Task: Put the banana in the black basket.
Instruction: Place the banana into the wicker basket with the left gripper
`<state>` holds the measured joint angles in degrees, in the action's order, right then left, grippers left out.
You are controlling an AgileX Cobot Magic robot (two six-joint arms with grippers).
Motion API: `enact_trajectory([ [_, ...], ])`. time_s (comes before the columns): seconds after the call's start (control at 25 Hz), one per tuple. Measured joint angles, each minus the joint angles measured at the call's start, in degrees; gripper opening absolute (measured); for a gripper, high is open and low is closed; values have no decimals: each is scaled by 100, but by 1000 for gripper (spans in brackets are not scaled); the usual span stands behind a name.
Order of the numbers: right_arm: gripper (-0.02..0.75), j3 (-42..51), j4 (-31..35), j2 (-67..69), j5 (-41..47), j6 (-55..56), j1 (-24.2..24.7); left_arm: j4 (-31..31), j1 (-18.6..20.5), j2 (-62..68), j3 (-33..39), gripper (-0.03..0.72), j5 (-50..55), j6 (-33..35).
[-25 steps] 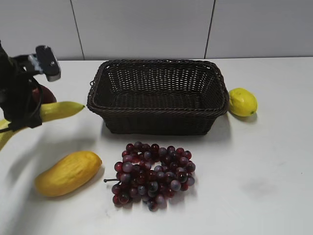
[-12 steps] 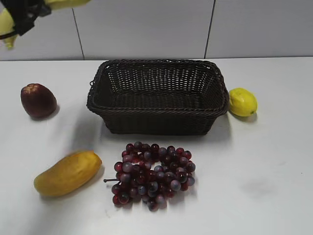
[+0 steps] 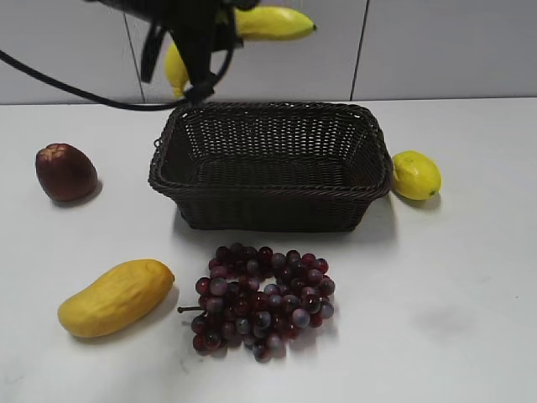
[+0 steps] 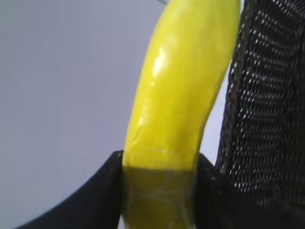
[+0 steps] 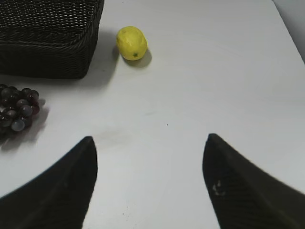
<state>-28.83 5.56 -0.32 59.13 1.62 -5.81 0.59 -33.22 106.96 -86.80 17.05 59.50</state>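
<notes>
Bright, even light; soft shadows

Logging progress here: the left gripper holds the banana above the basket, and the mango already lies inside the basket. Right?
Not quite. The basket is empty in the exterior view; the mango lies on the table in front of it. The left gripper does hold the banana above it.

The table point(image 3: 470, 336) is white, matte and flat, and fills the lower part of the exterior view. Directly behind the table's far edge stands a wall point(image 3: 252, 75) of pale grey panels. 2 thin dark vertical seams divide the wall into 3 panels. Lighting is even and diffuse; soft, short shadows fall on the table surface toward the camera.
</notes>
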Motion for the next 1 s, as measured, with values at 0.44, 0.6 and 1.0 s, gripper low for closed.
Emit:
enact_trajectory([
  [0.44,520,0,0,0,0,0,0,-1025,-57,1031,-6,462,-212,-26],
  [0.6,520,0,0,0,0,0,0,-1129,-57,954,-6,602,-88,-26],
  [1.0,520,0,0,0,0,0,0,-1154,80,-287,-6,586,230,-1108],
])
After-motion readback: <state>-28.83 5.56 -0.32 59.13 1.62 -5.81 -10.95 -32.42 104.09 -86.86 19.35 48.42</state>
